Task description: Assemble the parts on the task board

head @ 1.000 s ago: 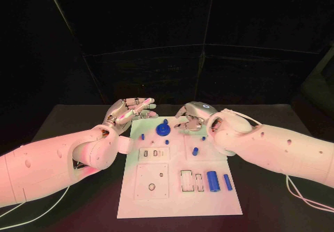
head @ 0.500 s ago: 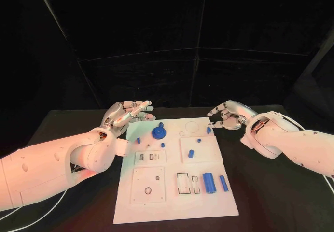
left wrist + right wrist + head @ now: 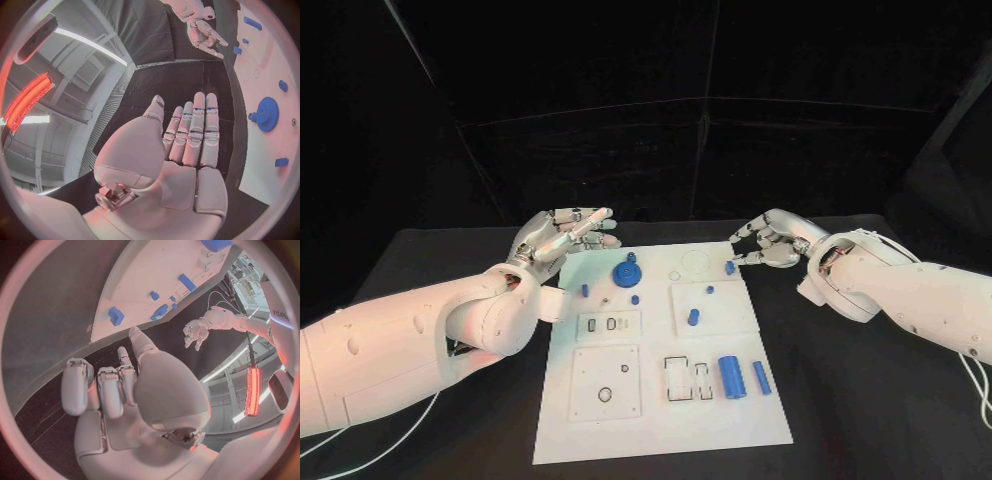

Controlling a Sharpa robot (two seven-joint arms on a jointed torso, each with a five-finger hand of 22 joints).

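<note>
Blue gear (image 3: 630,272) lies between left hand (image 3: 565,234) and, seemingly empty, right hand (image 3: 769,240).

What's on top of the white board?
On the task board lie small blue parts: a gear, two cylinders near the front, and little pegs. Both hands sit beside its far corners, covering none of it.

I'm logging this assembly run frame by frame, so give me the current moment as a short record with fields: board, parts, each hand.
board: white task board flat in the middle of the black table
gear: blue gear at the board's far left area
cylinders: two blue cylinders lying side by side near the right edge
left hand: left hand off the board's far left corner, fingers straight, holding nothing
right hand: right hand at the board's far right corner, fingers curled, nothing visibly held
</note>
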